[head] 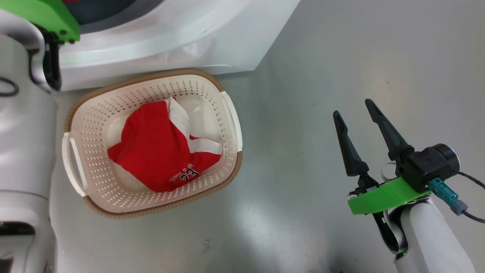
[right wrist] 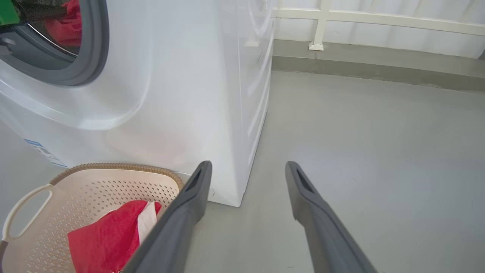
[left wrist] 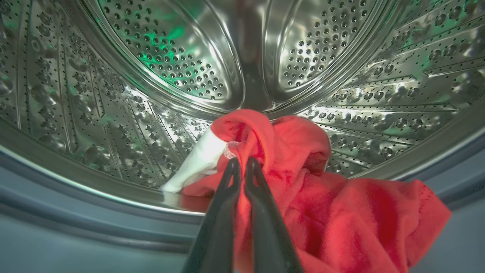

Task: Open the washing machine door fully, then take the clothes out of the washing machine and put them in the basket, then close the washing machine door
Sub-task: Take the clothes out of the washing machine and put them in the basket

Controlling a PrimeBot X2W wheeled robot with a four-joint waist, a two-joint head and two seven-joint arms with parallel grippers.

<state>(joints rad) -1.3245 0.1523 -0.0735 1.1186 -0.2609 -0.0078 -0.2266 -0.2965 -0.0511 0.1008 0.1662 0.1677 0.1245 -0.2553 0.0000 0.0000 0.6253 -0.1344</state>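
The washing machine [right wrist: 170,94] stands white and boxy on the grey floor [head: 341,57], and everything else is arranged around its front opening. Its perforated steel drum [left wrist: 170,57] is open to reach, so the left arm can work inside it. The basket [head: 94,113] sits on the floor right against the foot of the washing machine, directly below the opening. That placement looks deliberate, since anything lifted out has only a short drop to travel. One red and white garment [head: 151,151] already lies crumpled in the basket, its printed lettering facing up. Another red garment [left wrist: 341,220] is at the front of the drum, draped over the lip of the washing machine's opening, with a white panel showing on its far side. The left gripper [left wrist: 242,163] is inside the washing machine, its two dark fingers pressed together on a raised fold of that garment. Pinching a high fold probably lets the whole piece trail out behind when it is lifted. The right gripper [head: 354,108] waits well off the corner of the washing machine, beyond the basket, above bare floor. Its fingers are spread wide and hold nothing, which keeps it out of the path from drum to basket. The unloading seems to be partway done.
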